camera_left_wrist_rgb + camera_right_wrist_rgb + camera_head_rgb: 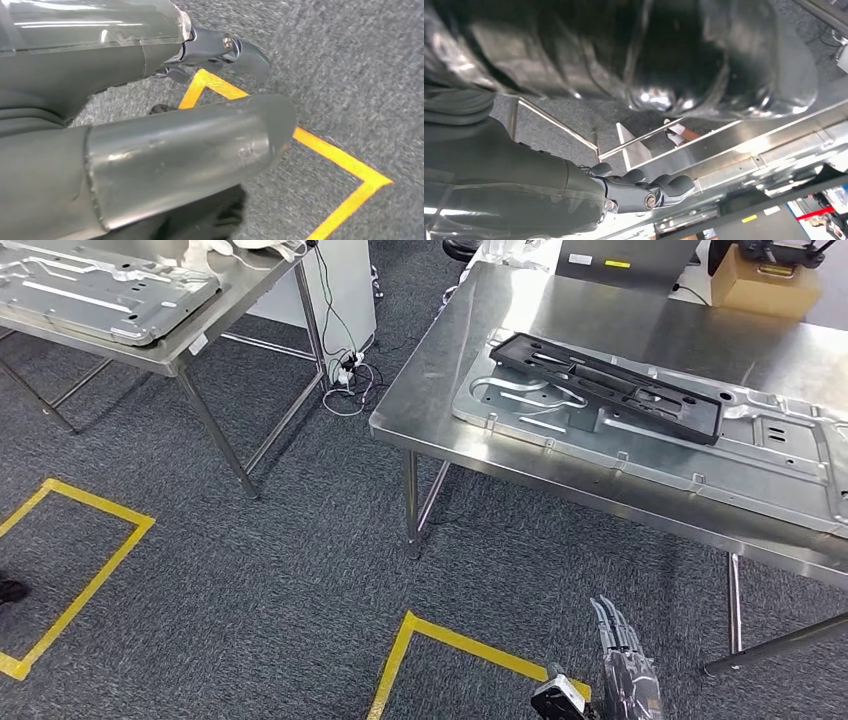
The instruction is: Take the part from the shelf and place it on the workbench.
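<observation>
The part is a long, flat black plastic frame (610,385). It lies on a silver stamped metal sheet (720,455) on the steel workbench (560,325) ahead and to the right. My right hand (625,670) is held level in front of the bench, at about the height of its top, fingers stretched out and holding nothing. In the right wrist view that hand (634,187) shows dark, loosely bent fingers, empty, beside the bench's steel frame (744,145). My left hand (150,150) hangs over the grey carpet with nothing in it.
A second steel table (215,310) at the back left carries another stamped sheet (90,290). Yellow tape squares (450,640) mark the carpet. Cables (350,380) lie between the tables. A cardboard box (765,280) stands at the bench's far side.
</observation>
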Action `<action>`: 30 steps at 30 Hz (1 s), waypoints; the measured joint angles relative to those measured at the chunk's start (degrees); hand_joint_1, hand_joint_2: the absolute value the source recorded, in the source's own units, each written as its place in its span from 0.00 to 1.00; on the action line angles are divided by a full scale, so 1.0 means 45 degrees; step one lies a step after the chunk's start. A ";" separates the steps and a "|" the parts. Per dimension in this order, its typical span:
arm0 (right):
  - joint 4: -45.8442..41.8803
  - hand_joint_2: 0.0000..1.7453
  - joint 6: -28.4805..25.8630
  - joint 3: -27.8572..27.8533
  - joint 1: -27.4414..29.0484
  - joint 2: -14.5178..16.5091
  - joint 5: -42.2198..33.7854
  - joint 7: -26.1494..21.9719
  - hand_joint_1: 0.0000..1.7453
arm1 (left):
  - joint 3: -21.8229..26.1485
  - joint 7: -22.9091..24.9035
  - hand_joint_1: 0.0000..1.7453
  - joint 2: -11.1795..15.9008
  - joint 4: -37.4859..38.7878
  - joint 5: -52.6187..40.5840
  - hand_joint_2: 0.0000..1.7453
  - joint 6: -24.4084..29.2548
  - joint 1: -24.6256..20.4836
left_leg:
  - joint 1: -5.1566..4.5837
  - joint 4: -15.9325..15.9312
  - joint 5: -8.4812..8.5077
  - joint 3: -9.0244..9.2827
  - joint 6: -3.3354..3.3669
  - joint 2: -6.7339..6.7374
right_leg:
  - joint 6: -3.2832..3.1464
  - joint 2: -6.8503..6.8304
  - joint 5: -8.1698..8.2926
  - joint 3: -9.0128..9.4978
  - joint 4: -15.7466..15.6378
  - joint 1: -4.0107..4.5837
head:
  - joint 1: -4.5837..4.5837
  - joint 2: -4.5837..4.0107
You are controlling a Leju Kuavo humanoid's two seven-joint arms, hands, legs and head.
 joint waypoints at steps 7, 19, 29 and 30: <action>-0.0011 0.00 0.0091 -0.0070 0.0057 0.0178 0.0005 0.0028 0.00 | 0.0098 0.0002 0.00 0.0023 0.0000 0.0005 0.00 0.0008 -0.0001 | 0.0112 -0.3161 0.1642 0.1475 0.0035 -0.0055 | 0.0332 0.0094 -0.0055 -0.0204 0.0416 -0.0014 | 0.0004 0.0000; 0.6185 0.00 -0.0614 -0.5490 -0.0564 0.2074 -0.0414 -0.0107 0.00 | 0.0147 0.0561 0.00 -0.0054 0.0000 0.0209 0.00 0.0647 0.0035 | -0.0046 -0.3264 0.2072 0.1171 0.0631 -0.0732 | 0.0494 0.0289 -0.0941 -0.0725 0.2223 -0.0020 | 0.0013 0.0000; 1.5583 0.00 -0.0194 -1.1793 -0.3991 0.2298 -0.0517 0.2379 0.00 | 0.0107 0.0301 0.00 -0.0262 0.0000 0.0067 0.00 0.0769 -0.0124 | 0.0010 -0.1270 0.0875 0.0150 0.0086 -0.0390 | 0.0009 -0.0057 -0.0186 0.0401 -0.0193 0.0020 | -0.0013 0.0000; 1.6082 0.00 -0.0188 -1.2141 -0.4174 0.2294 -0.0538 0.2412 0.00 | 0.0105 0.0285 0.00 -0.0265 0.0000 0.0056 0.00 0.0771 -0.0133 | 0.0039 -0.0464 0.0528 -0.0231 0.0033 -0.0307 | -0.0009 -0.0217 -0.0195 0.0376 -0.0170 0.0028 | -0.0016 0.0000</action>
